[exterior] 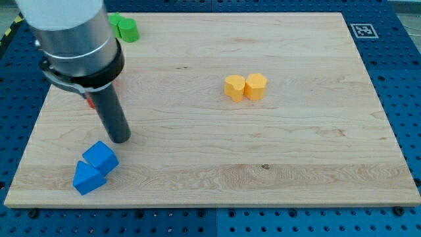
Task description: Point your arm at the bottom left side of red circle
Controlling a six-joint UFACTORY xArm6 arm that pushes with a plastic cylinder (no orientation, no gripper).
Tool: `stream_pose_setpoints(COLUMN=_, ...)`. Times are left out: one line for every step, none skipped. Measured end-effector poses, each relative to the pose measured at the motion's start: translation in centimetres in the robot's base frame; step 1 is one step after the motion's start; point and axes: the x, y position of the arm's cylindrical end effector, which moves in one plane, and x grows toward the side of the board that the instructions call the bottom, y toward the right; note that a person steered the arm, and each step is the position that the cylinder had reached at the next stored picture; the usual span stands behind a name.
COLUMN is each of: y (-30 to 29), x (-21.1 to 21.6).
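My rod comes down from the view's top left, and my tip [120, 139] rests on the board just above the two blue blocks. Only a thin sliver of the red circle [90, 102] shows at the rod's left edge; the rest is hidden behind the rod. My tip is below and to the right of that sliver.
A blue cube [100, 157] and a blue block [87, 178] touch each other near the board's bottom left. Two green blocks [124, 27] sit at the top left edge. Two yellow blocks [233, 87] [256, 86] stand side by side near the board's middle.
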Motion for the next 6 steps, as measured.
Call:
stream_pose_setpoints(y=-2.5, x=0.0)
stream_pose_setpoints(y=-4.7, x=-1.7)
stream_pose_setpoints(y=-6.8, x=-4.3)
stream_pose_setpoints(y=-7.2, x=-4.8)
stream_pose_setpoints(y=-7.2, x=-4.8)
stream_pose_setpoints(y=-6.8, x=-4.9)
